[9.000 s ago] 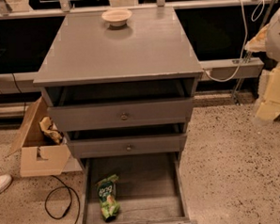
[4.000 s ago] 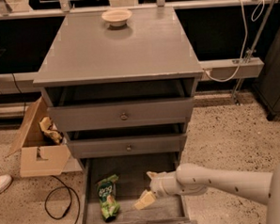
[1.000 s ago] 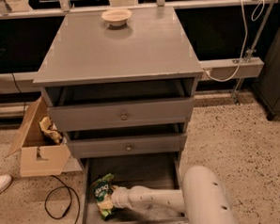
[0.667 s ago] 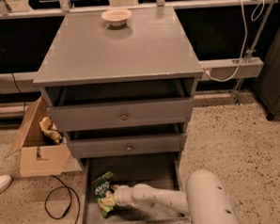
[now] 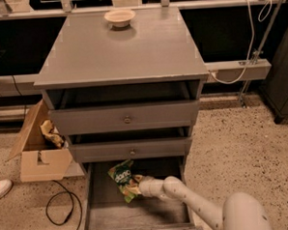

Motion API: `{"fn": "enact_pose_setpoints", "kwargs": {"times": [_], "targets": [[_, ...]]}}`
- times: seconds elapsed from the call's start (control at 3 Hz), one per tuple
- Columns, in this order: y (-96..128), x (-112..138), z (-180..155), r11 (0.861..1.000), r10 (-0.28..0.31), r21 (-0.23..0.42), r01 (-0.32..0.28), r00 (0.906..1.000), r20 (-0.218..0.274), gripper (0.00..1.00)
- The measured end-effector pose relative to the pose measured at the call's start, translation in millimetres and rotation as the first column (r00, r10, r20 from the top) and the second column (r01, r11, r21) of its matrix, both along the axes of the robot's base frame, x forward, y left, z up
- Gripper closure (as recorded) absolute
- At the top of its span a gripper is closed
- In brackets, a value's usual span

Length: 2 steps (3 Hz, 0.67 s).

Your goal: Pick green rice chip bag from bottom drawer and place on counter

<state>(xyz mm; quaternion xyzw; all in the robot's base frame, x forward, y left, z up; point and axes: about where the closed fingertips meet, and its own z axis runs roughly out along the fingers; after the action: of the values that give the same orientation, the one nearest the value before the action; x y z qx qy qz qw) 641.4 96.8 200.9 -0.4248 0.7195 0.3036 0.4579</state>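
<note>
1. Speckled floor [image 5: 242, 145] surrounds a grey drawer cabinet; the bottom drawer [image 5: 139, 215] is pulled out, its plank floor exposed.
2. Green rice chip bag [image 5: 122, 177]: over the back left part of the bottom drawer, tilted, its top edge reaching the drawer front above.
3. Label: dark-green round logo with white letters; the wording cannot be read.
4. Gripper [image 5: 138, 186]: inside the bottom drawer, just right of the bag, clamped on the bag's lower right corner. The pale arm [image 5: 197, 206] crosses the drawer's right side.
5. Counter [image 5: 126, 50]: above the bottom drawer, over two partly open drawers with round knobs; a pale bowl [image 5: 120, 16] sits at its far edge.
6. Left of the bottom drawer: cardboard box [image 5: 40, 163], black cable [image 5: 59, 208].
</note>
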Motion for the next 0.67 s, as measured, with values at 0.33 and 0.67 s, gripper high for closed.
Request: {"fn": "enact_pose_setpoints", "kwargs": {"times": [0.33, 0.67], "targets": [[-42.1, 19.1, 36.9, 0.997, 0.081, 0.005, -0.082, 0.9934, 0.081, 1.0], [-41.7, 9.8, 47.9, 0.969, 0.249, -0.016, -0.248, 0.9668, 0.06, 1.0]]}}
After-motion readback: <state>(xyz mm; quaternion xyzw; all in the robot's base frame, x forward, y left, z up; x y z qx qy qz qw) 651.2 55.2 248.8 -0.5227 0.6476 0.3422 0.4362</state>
